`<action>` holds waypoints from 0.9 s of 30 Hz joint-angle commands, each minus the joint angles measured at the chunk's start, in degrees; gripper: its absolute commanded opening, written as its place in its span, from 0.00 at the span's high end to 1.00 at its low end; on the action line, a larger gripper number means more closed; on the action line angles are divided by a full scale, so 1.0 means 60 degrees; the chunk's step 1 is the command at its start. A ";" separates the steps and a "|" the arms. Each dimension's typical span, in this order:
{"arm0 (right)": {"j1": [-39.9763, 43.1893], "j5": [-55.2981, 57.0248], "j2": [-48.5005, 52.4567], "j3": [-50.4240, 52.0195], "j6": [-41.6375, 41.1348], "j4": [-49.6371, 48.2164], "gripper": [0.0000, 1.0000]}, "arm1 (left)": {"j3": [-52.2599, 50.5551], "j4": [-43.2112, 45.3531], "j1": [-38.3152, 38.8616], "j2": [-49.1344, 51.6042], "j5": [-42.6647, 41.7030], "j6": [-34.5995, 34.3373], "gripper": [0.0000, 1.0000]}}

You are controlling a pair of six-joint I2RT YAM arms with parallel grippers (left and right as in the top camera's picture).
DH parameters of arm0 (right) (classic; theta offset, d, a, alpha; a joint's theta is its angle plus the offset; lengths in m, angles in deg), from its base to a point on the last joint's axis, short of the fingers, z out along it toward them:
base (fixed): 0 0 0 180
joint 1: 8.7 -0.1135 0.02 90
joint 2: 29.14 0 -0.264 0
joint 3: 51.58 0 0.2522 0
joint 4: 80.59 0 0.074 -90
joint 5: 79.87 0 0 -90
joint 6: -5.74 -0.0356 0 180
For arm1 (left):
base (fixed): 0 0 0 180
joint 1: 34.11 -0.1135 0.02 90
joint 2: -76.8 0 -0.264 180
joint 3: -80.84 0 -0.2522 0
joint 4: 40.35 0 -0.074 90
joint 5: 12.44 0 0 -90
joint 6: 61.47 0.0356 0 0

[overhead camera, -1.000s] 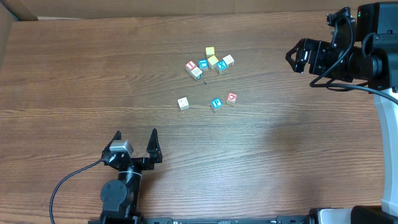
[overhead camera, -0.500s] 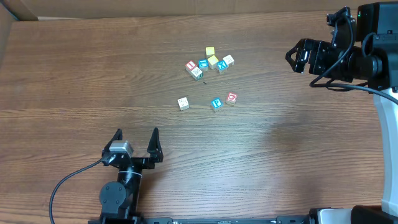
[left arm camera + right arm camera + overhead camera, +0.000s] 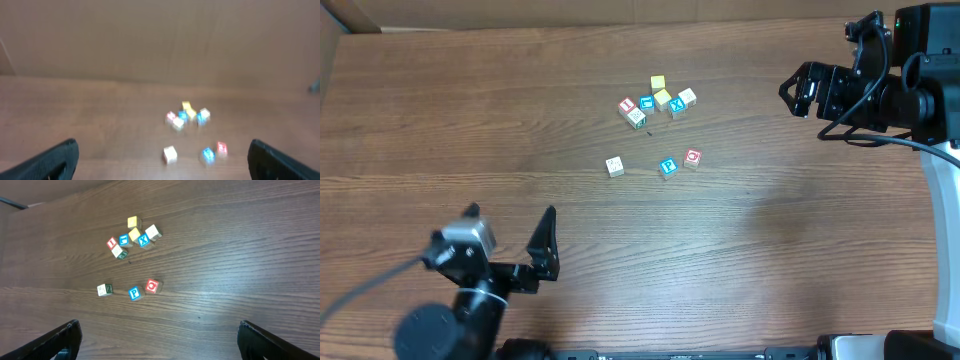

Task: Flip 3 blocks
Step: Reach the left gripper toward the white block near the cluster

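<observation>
Left gripper: here is the left gripper, high over the near-left of the table, jaws spread wide and nothing between them
Left fingertips: in the left wrist view the dark left fingertips sit in the bottom corners, with the cubes small and blurred far ahead
Right gripper: over at the far right the right gripper hangs above the wood, released, holding nothing
Right fingertips: the right fingertips frame the lower corners of the right wrist view, with the whole scatter of cubes in sight between them
Pale block: the pale block lies on bare wood mid-table, at the left end of a loose row of three, apart from the other two
Teal block: the teal block is in the middle of that row, a white P facing up
Red ring block: the red ring block is just beside the teal one at the right end, ring face up
Cluster: seven more cubes are bunched beyond the row, among them a yellow cube, a second yellow cube and the blue X cube
In the way: the cluster stands off from the row by a strip of wood, on the side away from the left gripper, and both grippers are well apart from all three blocks
</observation>
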 commanded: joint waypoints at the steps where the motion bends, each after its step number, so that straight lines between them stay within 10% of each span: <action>1: 0.0025 -0.0044 -0.0211 -0.0237 -0.0040 -0.0055 0.00 | 0.3042 -0.2095 -0.0055 0.2619 -0.0674 0.0852 0.00; 12: 0.0025 -0.0044 -0.0211 -0.0237 -0.0036 -0.0051 0.00 | 0.6703 -0.6320 -0.0051 0.7679 -0.2149 0.0831 0.00; 13: 0.0025 -0.0044 -0.0211 -0.0237 -0.0040 -0.0051 0.00 | 0.6696 -0.6415 -0.0051 0.7974 -0.2197 0.0831 0.10; 15: 0.0025 -0.0044 -0.0211 -0.0237 -0.0040 -0.0055 0.00 | 0.6670 -0.6564 -0.0051 0.8528 -0.2211 0.0820 0.96; 22: 0.0025 -0.0044 -0.0211 -0.0237 -0.0040 -0.0055 0.00 | 0.6502 -0.6721 0.0164 1.0444 -0.1475 -0.0528 0.89; 25: 0.0025 -0.0044 -0.0211 -0.0237 -0.0040 -0.0055 0.00 | 0.6339 -0.6670 0.0339 1.1030 -0.1140 -0.0827 0.29; 27: 0.0025 -0.0044 -0.0211 -0.0237 -0.0036 -0.0051 0.00 | 0.6277 -0.6561 0.0437 1.1442 -0.1151 -0.0831 0.11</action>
